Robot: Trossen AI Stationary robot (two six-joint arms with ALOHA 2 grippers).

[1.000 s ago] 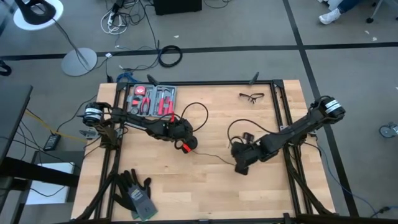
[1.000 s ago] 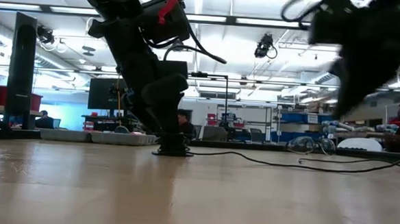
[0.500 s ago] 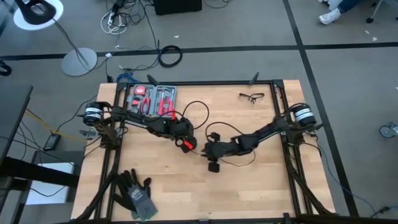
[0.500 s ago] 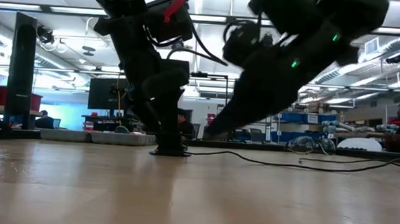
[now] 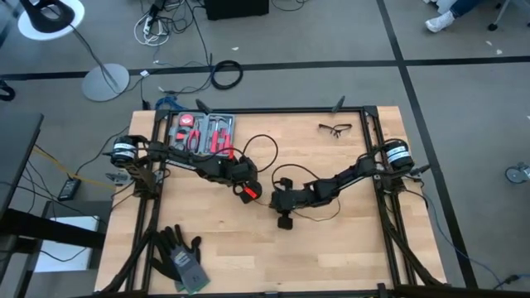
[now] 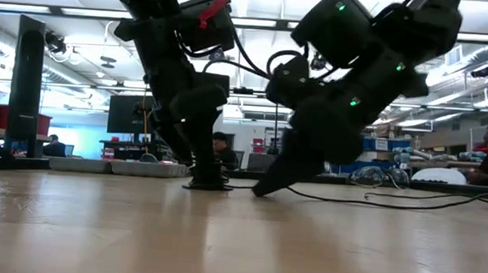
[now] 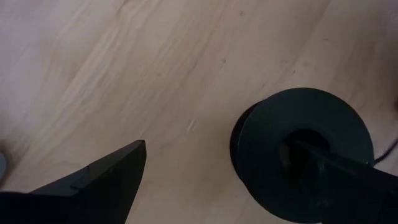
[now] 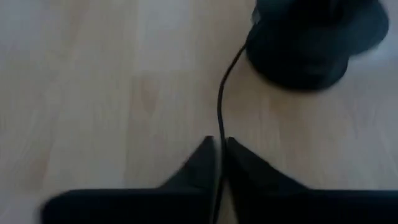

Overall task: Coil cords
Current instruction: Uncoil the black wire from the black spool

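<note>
Across the pale wooden table (image 5: 331, 257), framed by black rails, your two dark arms meet near the middle. Your left gripper (image 5: 248, 192) hovers over the small round puck (image 7: 303, 150) that ends the thin black cord (image 5: 319, 217); its fingers (image 7: 102, 180) are spread wide, one of them above the puck and the other well clear of it over bare wood. Your right gripper (image 5: 281, 201) sits just to the right of the left one, tilted down to the table, with its fingertips (image 8: 217, 155) pinched on the cord a little way from the puck. From there the cord trails right along the table and loops back past the right arm. At the far left of the table lies a tray of red-handled tools (image 5: 203, 132), at the far right a pair of safety glasses (image 5: 334, 128), and at the near left a pair of dark gloves (image 5: 179, 256). You have bare wood along the near edge and in the near right corner. Beyond the far edge, on the grey floor, lie a coiled black cable (image 5: 226, 74) and the round base of a lamp stand (image 5: 105, 82). Looking level across the table, you see a bright workshop with shelves, screens and a seated person (image 6: 221, 149) in the distance.
</note>
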